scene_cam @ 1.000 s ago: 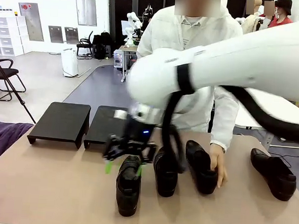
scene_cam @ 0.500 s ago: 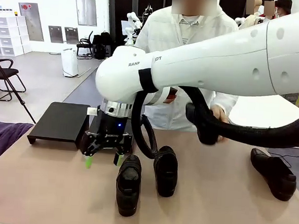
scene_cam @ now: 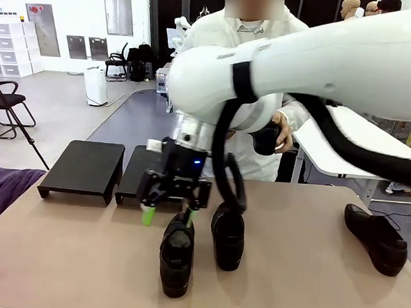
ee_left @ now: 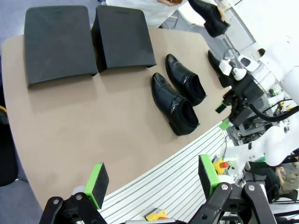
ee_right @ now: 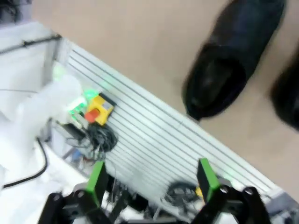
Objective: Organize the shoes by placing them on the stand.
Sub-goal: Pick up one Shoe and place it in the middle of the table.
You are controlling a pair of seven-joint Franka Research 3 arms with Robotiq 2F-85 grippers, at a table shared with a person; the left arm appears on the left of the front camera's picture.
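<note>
Found the right gripper (scene_cam: 168, 218) hanging, in the front view, just above the toe end of the nearest shoe (scene_cam: 176, 257), jaws apart and nothing between the green pads (scene_cam: 146, 215). Placed that shoe directly below the gripper and a little toward the robot, flat on the table (scene_cam: 66, 257), heel to the robot's edge and toe to the person, long axis running near to far. Read the line between the pads as lying left to right, so across the shoe's width and square to its length. Could not tell from the front view whether the right-hand pad brushed the shoe's collar or merely hung in front of it. In the blurred right wrist view, saw the shoe up and to one side of the fingers, not between them, so judged it probably apart.

Counted a second shoe (scene_cam: 228, 236) just beside the first on its right and parallel to it, a third shoe (scene_cam: 376, 238) well apart at the table's right end, and a fourth shoe (scene_cam: 266, 138) held off the table in the person's hand (scene_cam: 284, 131). Saw the stand (scene_cam: 83, 164) with no shoe on it, both sections side by side, left of the gripper and farther across the table.

Found the left gripper (ee_left: 152, 179) high over the table, jaws likewise wide and empty, well apart from every shoe. Judged the right arm much the nearer, and the coming move to need a short straight descent, one pad down each side of the shoe.
</note>
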